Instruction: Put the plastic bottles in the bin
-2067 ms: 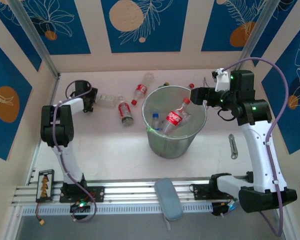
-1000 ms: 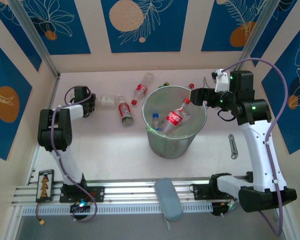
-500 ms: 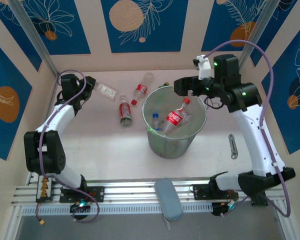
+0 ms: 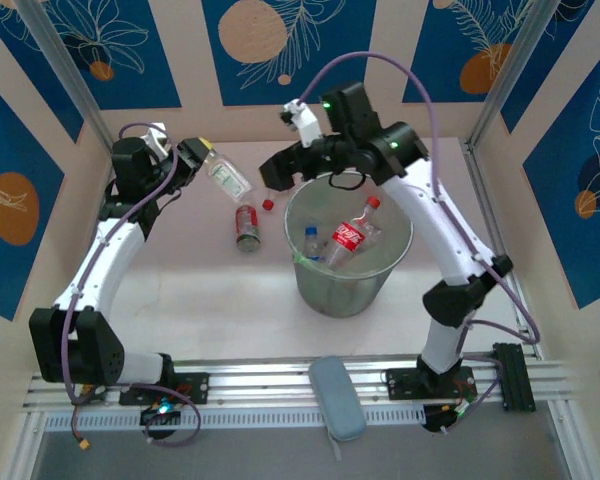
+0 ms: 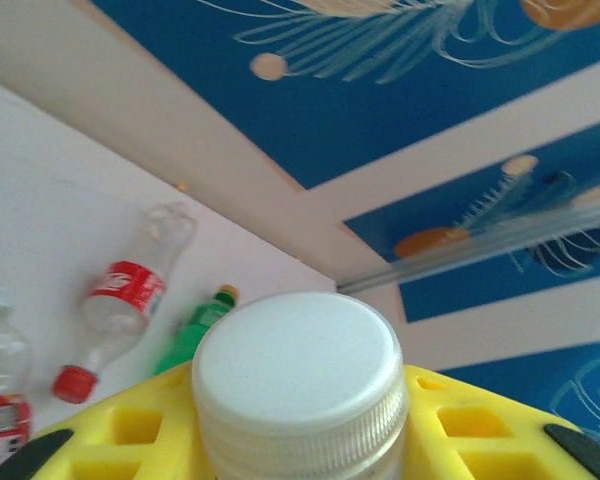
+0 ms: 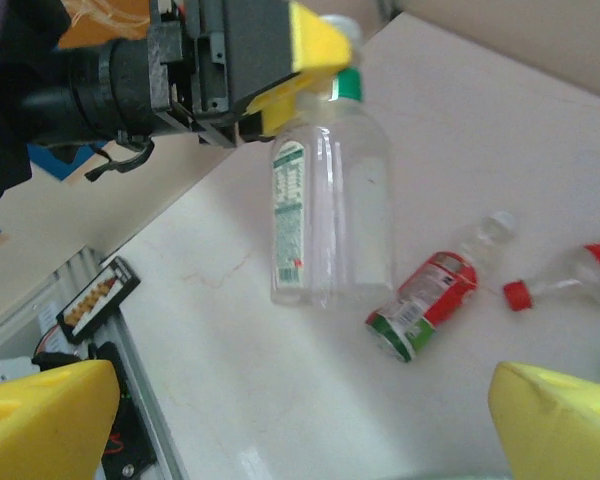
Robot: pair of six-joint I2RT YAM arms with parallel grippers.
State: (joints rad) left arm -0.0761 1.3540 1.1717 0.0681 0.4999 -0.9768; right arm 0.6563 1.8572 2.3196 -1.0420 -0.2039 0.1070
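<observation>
My left gripper (image 4: pixel 198 153) is shut on the neck of a clear bottle (image 4: pixel 225 178) with a white cap (image 5: pixel 298 375), holding it above the table at the back left. In the right wrist view this bottle (image 6: pixel 330 220) hangs from the left gripper's yellow fingers (image 6: pixel 315 45). My right gripper (image 4: pixel 272 178) is open and holds nothing. It hovers by the back left rim of the bin (image 4: pixel 325 290), near the held bottle. Two bottles lie inside the bin, one with a red label (image 4: pixel 350 236) and one with a blue cap (image 4: pixel 312 240). A red-labelled bottle (image 4: pixel 246 225) lies on the table.
Another red-labelled bottle (image 5: pixel 120 300) and a green bottle (image 5: pixel 195 325) lie near the back wall, with a red cap (image 4: pixel 268 204) under my right arm. A grey pouch (image 4: pixel 337 397) rests on the front rail. The side walls stand close.
My left arm has lifted the clear bottle off the table. My right arm has swept from the bin's right side to its back left.
</observation>
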